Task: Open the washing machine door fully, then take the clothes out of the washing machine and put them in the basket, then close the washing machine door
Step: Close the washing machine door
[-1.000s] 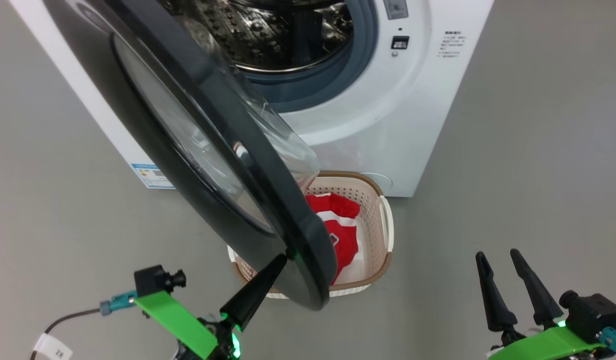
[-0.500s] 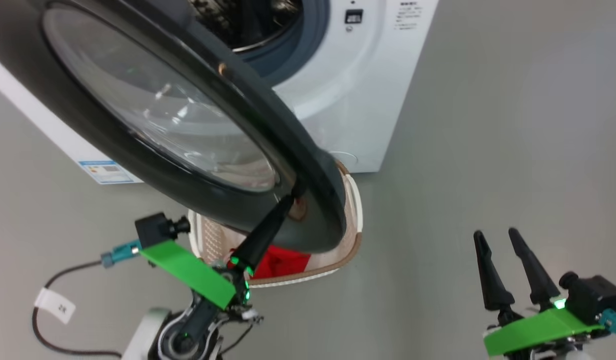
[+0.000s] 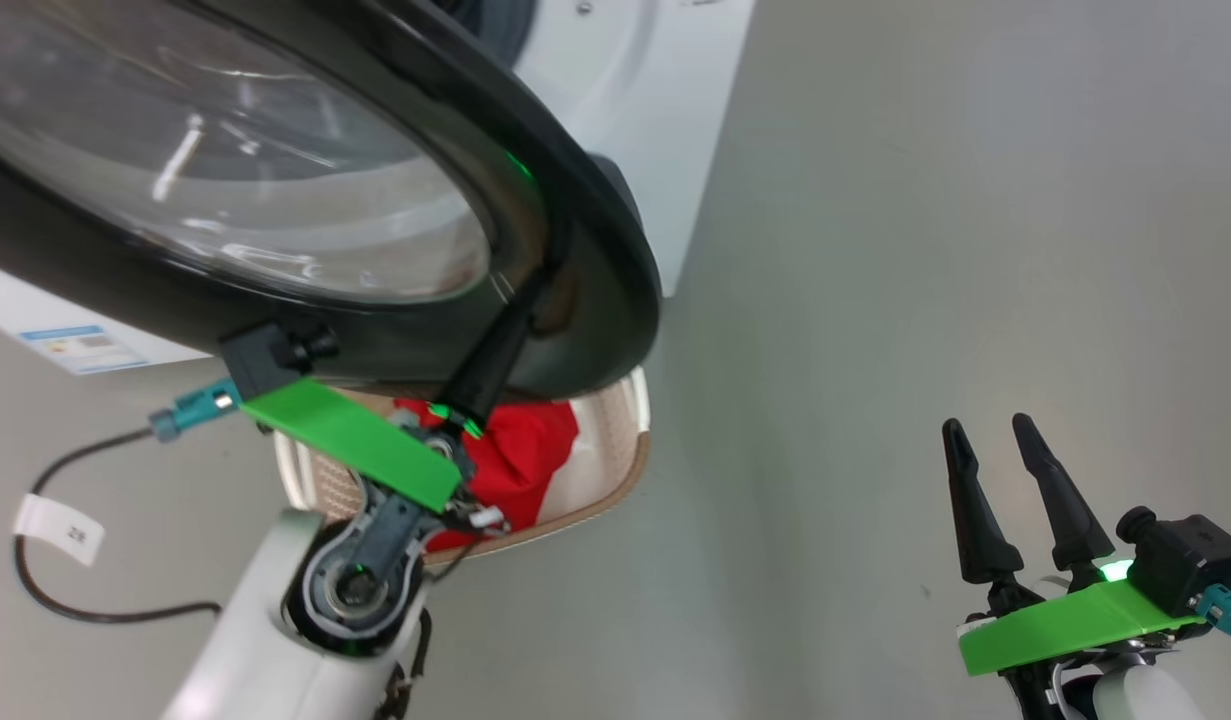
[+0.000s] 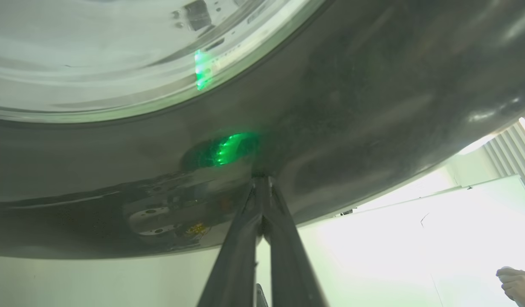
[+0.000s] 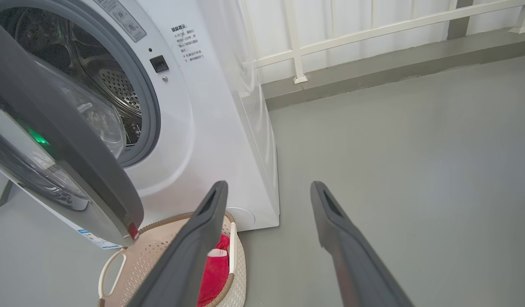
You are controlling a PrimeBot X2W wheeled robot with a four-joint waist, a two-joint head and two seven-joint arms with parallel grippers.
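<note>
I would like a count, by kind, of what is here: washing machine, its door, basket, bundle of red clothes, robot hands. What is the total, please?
washing machine: 1
washing machine door: 1
basket: 1
bundle of red clothes: 1
robot hands: 2, the left hand and the right hand
Total: 6

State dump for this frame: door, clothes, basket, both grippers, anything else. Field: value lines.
door: washing machine door partly open, lower edge above the basket
left: left gripper shut, tips against the door's glossy outer face
right: right gripper open, empty, above the floor
clothes: clothes red, in the basket
drum: drum visible part holds no clothes
other: person's hand at left wrist view's edge
</note>
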